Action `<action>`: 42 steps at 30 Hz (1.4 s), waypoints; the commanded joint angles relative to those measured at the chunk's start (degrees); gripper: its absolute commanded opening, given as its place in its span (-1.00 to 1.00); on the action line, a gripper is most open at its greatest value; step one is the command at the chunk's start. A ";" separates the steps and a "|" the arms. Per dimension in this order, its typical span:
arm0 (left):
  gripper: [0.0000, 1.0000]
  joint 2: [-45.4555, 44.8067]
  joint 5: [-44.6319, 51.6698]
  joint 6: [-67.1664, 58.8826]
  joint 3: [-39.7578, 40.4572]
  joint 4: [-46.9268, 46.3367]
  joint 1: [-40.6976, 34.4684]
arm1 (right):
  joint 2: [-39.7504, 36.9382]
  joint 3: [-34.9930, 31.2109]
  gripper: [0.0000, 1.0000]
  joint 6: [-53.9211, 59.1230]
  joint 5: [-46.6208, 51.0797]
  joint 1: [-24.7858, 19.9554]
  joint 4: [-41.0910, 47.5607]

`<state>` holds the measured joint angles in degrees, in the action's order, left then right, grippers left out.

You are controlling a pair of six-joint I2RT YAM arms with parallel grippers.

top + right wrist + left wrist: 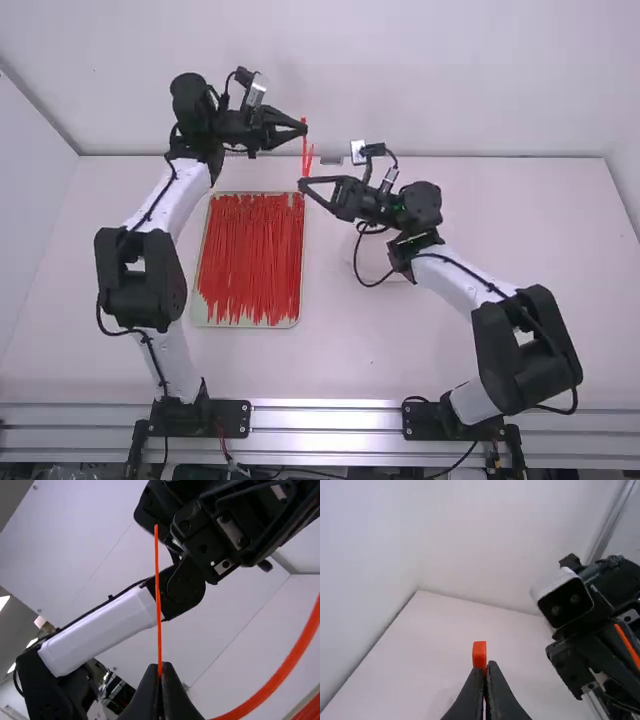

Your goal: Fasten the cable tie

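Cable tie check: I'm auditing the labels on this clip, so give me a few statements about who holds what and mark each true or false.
1. The left gripper is shut on one end of the cable tie. True.
2. The right gripper is open and holds nothing. False: it is shut on the same tie's strap.
3. The held tie lies flat on the table. False: it hangs in the air between the two grippers.
4. A tray holds a pile of red ties. True.
5. The tray lies beside the right arm. False: it lies beside the left arm.
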<state>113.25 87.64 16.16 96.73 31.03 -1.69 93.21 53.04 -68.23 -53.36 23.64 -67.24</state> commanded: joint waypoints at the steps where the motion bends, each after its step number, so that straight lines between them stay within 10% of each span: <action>1: -0.96 0.13 2.29 -6.21 1.90 0.00 -0.57 | 0.11 1.70 -1.00 -0.96 -2.14 0.07 0.26; 42: -0.97 0.13 2.14 -40.04 1.33 -17.07 -3.04 | 0.11 1.70 -1.00 -9.57 -7.69 -3.04 5.20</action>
<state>113.25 87.83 -13.80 97.08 13.89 -4.78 93.21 53.30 -77.41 -60.62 20.40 -61.89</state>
